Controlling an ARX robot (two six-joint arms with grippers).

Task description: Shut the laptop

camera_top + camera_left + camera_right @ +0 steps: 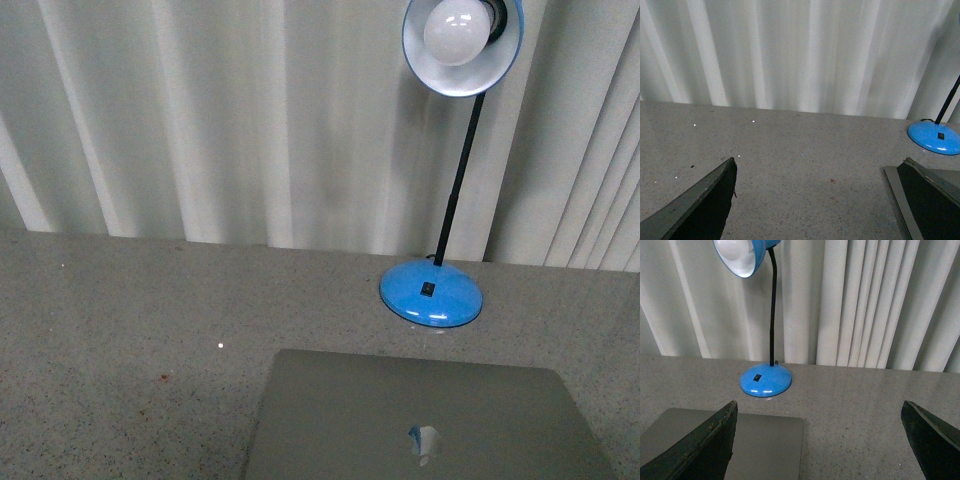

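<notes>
Laptop [420, 420] lies shut, lid flat on the grey worktop [130, 320], just in front of the blue lamp [431, 293]. Shiny apple logo on lid, no readable text. Left fingers [710, 200] spread wide, empty, laptop edge beside one. Right fingers [705, 440] spread too, hovering w/ laptop corner underneath.

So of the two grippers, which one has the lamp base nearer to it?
The right gripper: the blue lamp base sits just beyond it, past the laptop. From the left gripper it lies off to the far side.
</notes>
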